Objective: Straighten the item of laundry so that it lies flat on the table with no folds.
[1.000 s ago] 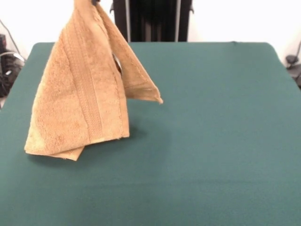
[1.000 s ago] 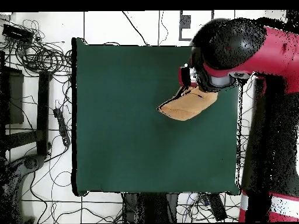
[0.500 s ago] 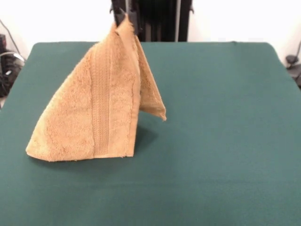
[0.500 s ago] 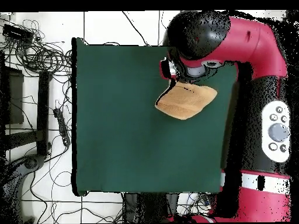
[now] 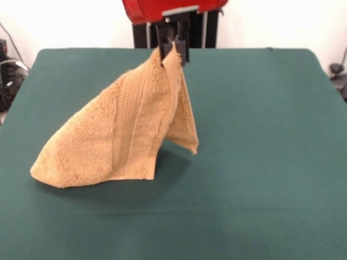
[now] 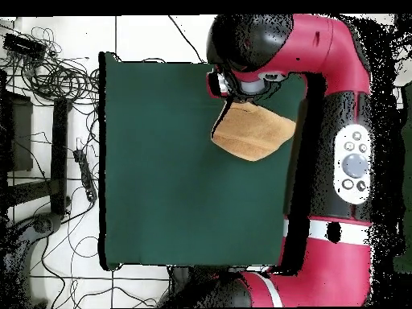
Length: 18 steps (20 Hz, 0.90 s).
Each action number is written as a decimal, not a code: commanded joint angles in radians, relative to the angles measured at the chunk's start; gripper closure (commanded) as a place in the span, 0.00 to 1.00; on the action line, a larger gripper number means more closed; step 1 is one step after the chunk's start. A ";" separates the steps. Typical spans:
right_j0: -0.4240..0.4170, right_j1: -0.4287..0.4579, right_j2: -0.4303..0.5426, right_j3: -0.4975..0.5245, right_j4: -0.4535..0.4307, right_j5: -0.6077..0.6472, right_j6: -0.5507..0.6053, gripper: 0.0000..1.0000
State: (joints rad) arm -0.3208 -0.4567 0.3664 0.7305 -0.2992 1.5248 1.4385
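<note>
The towel, tan ribbed terry, hangs tent-like from my gripper, fingers clamped on one corner, its lower edge resting on the green cloth table. From overhead, I see the red arm curling above the towel.

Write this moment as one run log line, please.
gripper: shut on towel corner | towel: lifted, lower edge on table | folds: remain

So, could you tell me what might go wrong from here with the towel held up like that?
The gripper pinches only one corner of the orange-tan terry towel, so it may slip out. The layers hang doubled, and lowering now would probably leave folds. Its low edge drags on the dark green table and might bunch.
</note>
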 commanded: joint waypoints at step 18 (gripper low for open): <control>0.104 0.215 0.053 -0.351 -0.094 0.187 0.107 1.00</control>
State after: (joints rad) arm -0.2489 -0.2592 0.3694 0.3537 -0.3825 1.6573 1.4385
